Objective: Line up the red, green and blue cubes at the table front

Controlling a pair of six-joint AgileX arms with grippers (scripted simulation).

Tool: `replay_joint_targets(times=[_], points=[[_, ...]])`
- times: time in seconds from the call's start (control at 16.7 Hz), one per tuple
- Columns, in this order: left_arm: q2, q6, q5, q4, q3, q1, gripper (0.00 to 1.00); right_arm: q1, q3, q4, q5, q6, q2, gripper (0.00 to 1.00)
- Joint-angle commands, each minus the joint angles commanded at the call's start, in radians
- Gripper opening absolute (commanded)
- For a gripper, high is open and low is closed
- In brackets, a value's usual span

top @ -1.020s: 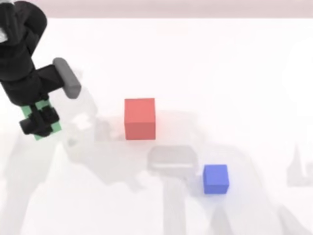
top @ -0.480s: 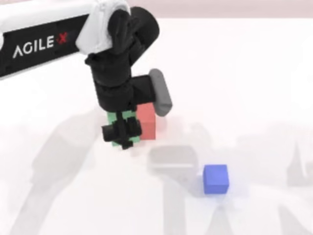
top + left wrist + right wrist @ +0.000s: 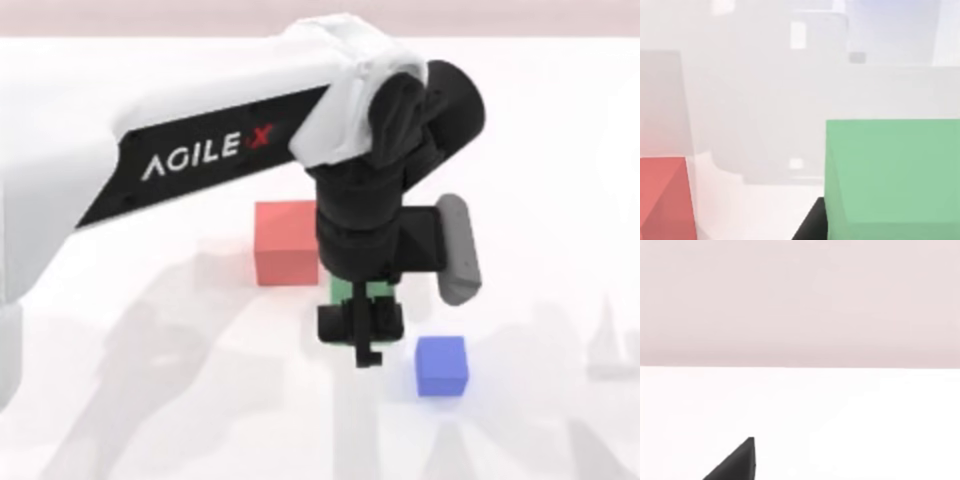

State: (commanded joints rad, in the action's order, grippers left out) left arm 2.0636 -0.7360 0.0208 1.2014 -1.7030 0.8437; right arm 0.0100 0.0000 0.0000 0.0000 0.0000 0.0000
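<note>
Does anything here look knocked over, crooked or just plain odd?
Nothing stands out. The red cube and blue cube sit flat and square on the table, apart from each other. The left gripper holds the green cube between them.

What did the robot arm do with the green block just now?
The left gripper carried the green cube across from the table's left side, past the red cube, into the gap before the blue cube. It is still held. Red and blue cubes stayed put.
</note>
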Motion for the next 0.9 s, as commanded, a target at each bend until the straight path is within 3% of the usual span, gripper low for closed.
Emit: replay_joint_targets(times=[0.3,0.66,0.9], points=[[0.001,-0.003,0.001,-0.019,0.017,-0.002,0.00,0.000,0.000,0.000,0.000,0.000,0.000,1.00],[0.068,0.004,0.001,-0.226,0.152,0.004,0.00,0.000,0.000,0.000,0.000,0.000,0.000,1.00],[0.076,0.004,0.001,-0.244,0.167,0.005,0.00,0.000,0.000,0.000,0.000,0.000,0.000,1.00]])
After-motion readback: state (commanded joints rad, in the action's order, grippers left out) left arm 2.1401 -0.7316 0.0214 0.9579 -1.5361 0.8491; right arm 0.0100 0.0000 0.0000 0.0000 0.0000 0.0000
